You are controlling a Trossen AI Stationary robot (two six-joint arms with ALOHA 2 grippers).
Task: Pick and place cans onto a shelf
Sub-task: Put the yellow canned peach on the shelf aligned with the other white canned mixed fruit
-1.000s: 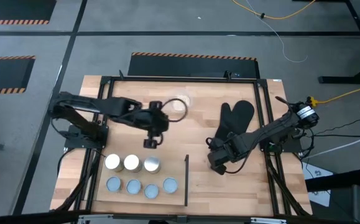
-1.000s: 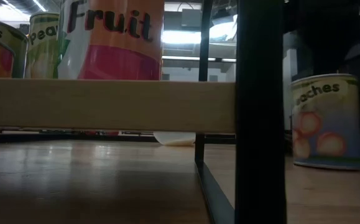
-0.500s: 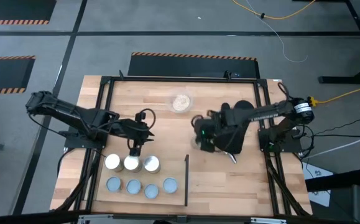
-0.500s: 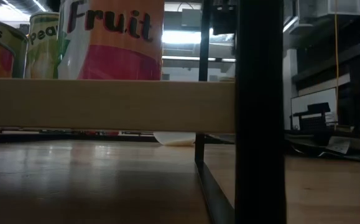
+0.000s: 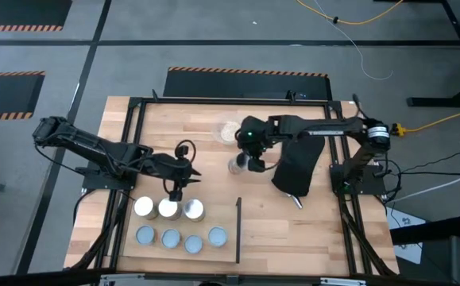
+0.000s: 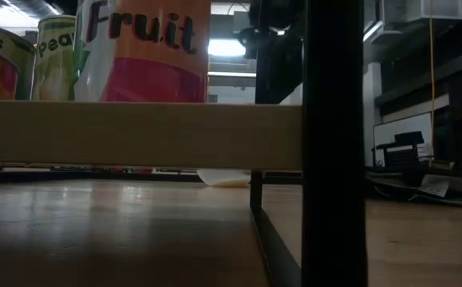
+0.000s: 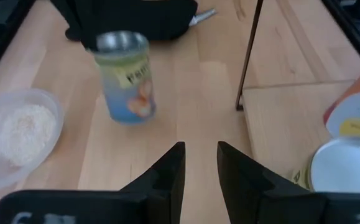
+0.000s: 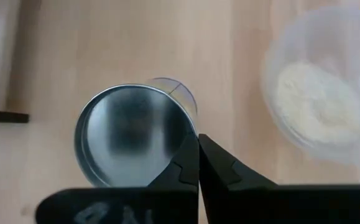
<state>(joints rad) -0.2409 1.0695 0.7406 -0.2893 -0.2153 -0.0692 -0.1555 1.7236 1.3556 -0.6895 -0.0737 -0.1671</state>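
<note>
Several cans stand in two rows (image 5: 170, 209) on the light-wood shelf (image 5: 226, 213), left of its black strip (image 5: 238, 230). In the low view they stand on the plank (image 6: 135, 134). One silvery-topped can (image 5: 236, 165) hangs from my right gripper above the table near the bowl; it also shows in the left wrist view (image 7: 127, 81). My right gripper (image 5: 250, 162) is shut on the rim of this can's top (image 8: 130, 137). My left gripper (image 5: 174, 189) is open and empty (image 7: 200, 155) over the shelf's far edge. My right gripper's shut fingertips (image 8: 189, 163) point down over the rim of the can's top (image 8: 183, 127), on the side toward the bowl. They hold the rim. The can is held up off the table.
A shallow clear bowl of beige grains (image 5: 228, 131) stands just beyond the lone can. A black oven mitt (image 5: 297, 159) lies to the can's right, under my right arm. A black frame runs round the table, and one of its posts (image 6: 334, 143) stands in front of the low view.
My right gripper has gone from the near right of the shelf's strip toward the far edge and left, with the can to beside the bowl. My left gripper has gone from near the bowl toward the near edge, to the shelf. The can right of the post in the low view is gone.
</note>
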